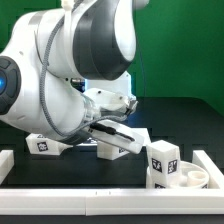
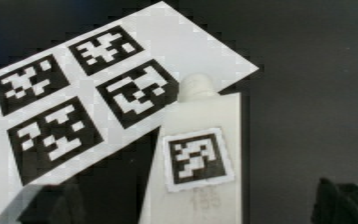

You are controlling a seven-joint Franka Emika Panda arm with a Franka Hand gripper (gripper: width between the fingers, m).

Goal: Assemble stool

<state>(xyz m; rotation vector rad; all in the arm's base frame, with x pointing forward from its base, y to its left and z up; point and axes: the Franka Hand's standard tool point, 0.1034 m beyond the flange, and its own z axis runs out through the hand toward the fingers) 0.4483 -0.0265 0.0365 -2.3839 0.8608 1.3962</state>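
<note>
My arm (image 1: pixel 60 95) is a run of fat, rounded white shells, glossy, with bright glints on the curves. Wide dark grey bands (image 1: pixel 98 40) wrap the joints between the shells, and one round joint cap (image 1: pixel 4 85) shows deep blue at its middle. My fingers (image 2: pixel 348 198) are dark, nearly black, flat-sided and blunt, and blurred in the wrist view

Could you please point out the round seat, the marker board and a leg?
round seat (image 1: pixel 197 178), exterior view, bare top face.
marker board (image 2: pixel 83 90), wrist view, white gap between tags.
leg (image 2: pixel 194 160), wrist view, on its tag.
</note>
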